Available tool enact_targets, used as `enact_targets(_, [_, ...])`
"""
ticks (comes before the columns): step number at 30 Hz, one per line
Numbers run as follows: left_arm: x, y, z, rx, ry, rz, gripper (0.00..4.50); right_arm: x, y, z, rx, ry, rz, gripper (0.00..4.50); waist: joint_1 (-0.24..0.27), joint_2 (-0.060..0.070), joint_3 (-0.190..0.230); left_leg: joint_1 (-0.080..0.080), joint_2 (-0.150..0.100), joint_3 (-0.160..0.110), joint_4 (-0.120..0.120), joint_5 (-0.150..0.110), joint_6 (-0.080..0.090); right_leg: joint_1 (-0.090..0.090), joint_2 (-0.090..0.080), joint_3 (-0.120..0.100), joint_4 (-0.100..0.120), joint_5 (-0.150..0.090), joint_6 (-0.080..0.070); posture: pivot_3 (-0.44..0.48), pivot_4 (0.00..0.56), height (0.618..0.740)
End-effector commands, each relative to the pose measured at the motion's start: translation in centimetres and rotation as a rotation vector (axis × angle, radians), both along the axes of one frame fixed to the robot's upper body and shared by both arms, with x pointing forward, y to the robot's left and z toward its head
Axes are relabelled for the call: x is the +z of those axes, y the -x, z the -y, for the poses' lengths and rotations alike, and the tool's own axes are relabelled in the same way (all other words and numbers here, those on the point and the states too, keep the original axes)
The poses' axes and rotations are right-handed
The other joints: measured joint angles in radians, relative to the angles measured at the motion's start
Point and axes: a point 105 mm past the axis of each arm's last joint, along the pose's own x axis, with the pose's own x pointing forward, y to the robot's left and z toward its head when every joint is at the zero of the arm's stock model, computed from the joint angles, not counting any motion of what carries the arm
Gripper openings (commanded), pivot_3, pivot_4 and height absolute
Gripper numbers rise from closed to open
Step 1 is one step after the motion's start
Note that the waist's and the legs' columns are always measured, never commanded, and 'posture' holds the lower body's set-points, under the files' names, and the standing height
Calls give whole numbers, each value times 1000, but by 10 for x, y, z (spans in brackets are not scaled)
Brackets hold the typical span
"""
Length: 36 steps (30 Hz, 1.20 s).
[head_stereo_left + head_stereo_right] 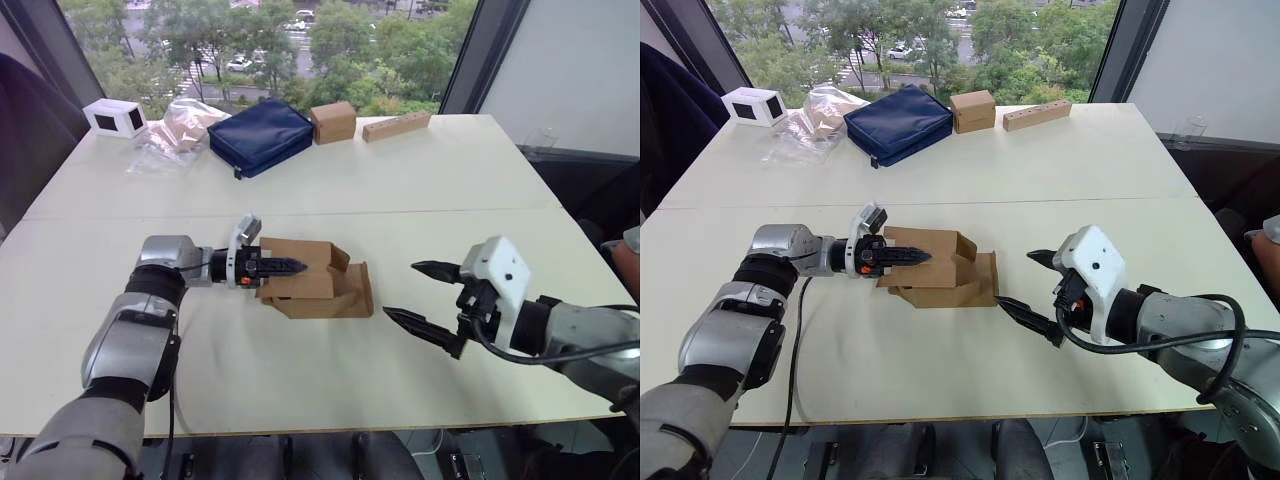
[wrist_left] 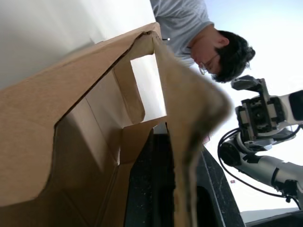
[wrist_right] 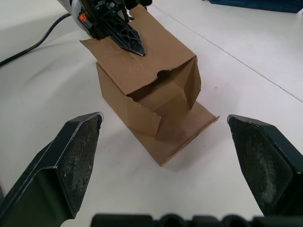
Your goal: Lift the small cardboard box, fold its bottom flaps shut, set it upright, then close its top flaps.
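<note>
Gripping small cardboard box (image 1: 312,280) wall | left fingers (image 1: 283,266) | unmarked

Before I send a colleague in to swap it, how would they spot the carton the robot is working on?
On the near half of the white table, between the two arms, lies the small cardboard box on its side, flaps hanging open, the left tool clamped on its upper panel. The closed brown cube carton and the long tan block sit far off at the window edge.
</note>
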Motion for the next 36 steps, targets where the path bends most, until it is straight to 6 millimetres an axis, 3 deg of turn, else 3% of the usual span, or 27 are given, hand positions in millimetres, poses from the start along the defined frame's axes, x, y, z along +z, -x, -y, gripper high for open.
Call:
enact_targets(1, [50, -8, -2, 2, 83, 245, 45, 33, -13, 7, -68, -246, 118, 4500, -1, -1, 0, 0, 0, 0, 0, 0, 0, 0, 0, 0, 0, 0, 0, 0, 150, 740])
enact_targets(3, [72, -9, -2, 5, 105, 390, 45, 49, -24, 15, -137, -369, 176, 4500, -1, -1, 0, 0, 0, 0, 0, 0, 0, -1, -1, 0, 1, 0, 0, 0, 150, 740])
enact_targets(6, [118, -3, 3, -5, 126, 651, 0, 74, -45, 30, -250, -531, 284, 3692, -2, -1, 0, -1, 1, 0, 0, 0, 0, -2, -2, 0, 1, 0, 0, 0, 150, 740])
enact_targets(11, [143, 5, 10, -36, 89, 852, 0, 103, -64, 24, -246, -640, 376, 1836, -1, 1, 0, -2, 0, 1, 0, 1, -2, -3, -1, 1, 2, 0, 0, 0, 150, 740])
enact_targets(15, [158, 6, 10, -38, 99, 913, 0, 117, -73, 11, -196, -642, 405, 188, -3, 1, 0, -2, 0, 1, 0, 1, -2, -3, 0, 1, 3, 0, 0, 0, 150, 740])
enact_targets(16, [161, 5, 11, -42, 97, 927, 0, 120, -76, 5, -171, -618, 410, 43, -3, 1, 0, -2, 0, 1, 0, 1, -2, -4, 0, 1, 3, 0, 0, 0, 150, 740])
enact_targets(25, [168, 7, 14, -86, 102, 958, 0, 110, -102, -20, -115, -500, 406, 43, -5, 1, 0, -2, 0, 1, 0, 1, -2, -4, 1, 1, 3, 0, 0, 0, 150, 740])
enact_targets(31, [163, 7, 16, -99, 89, 955, 0, 99, -87, -49, 28, -479, 375, 43, -6, 1, 0, -3, 1, 1, 0, 1, -2, -5, 2, 1, 3, 0, 0, 0, 150, 740])
enact_targets(36, [162, 8, 15, -108, 91, 948, 0, 92, -83, -53, 46, -485, 356, 43, -6, 1, 0, -5, 1, 1, 1, 2, -2, -6, 2, 1, 3, 0, 0, 0, 150, 740])
